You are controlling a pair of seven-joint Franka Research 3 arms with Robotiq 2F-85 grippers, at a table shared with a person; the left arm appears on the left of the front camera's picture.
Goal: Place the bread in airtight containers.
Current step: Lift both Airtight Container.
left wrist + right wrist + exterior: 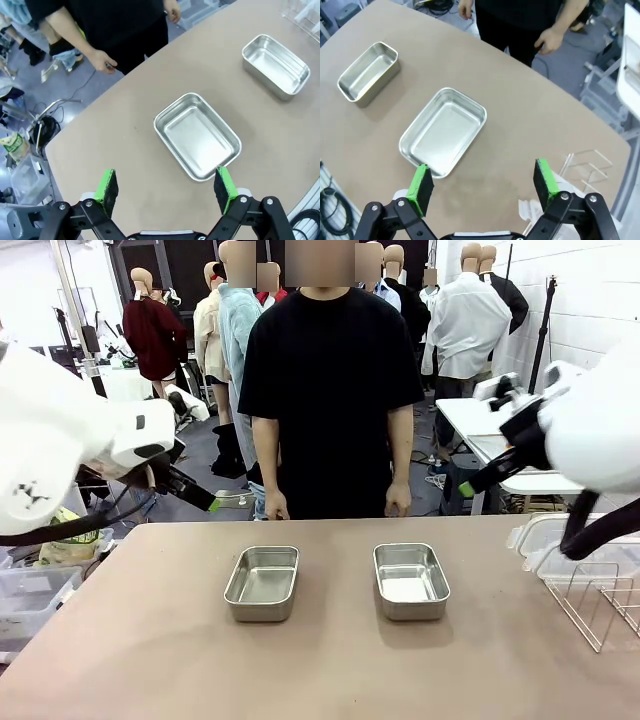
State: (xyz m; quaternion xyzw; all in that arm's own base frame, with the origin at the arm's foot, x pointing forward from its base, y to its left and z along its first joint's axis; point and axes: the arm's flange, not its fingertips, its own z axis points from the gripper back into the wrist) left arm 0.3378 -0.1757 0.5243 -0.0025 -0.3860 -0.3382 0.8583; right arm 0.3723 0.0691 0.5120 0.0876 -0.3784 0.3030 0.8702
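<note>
The left gripper hangs over the near part of the table, its green pads spread wide with nothing between them. In its wrist view the left container, a shiny steel tub, lies just ahead at 12 o'clock. The right container sits well beyond it at 2 o'clock.

The right gripper is spread just as wide and grips nothing. From it the right container lies close at 11 o'clock, and the left container lies far off at 10 o'clock.

In the front view both tubs stand upright side by side near the table's middle, apart from each other. The left one is at 7 o'clock from centre and the right one at 5 o'clock, and only bare metal shows inside each.

A wire rack stands at the table's right edge at 3 o'clock. Clear plastic pieces lie just behind it at 2 o'clock, partly hidden by the right arm.

At 12 o'clock, past the far edge, a person in a black shirt stands facing the table. The arms are down and both hands are just beyond the edge.
</note>
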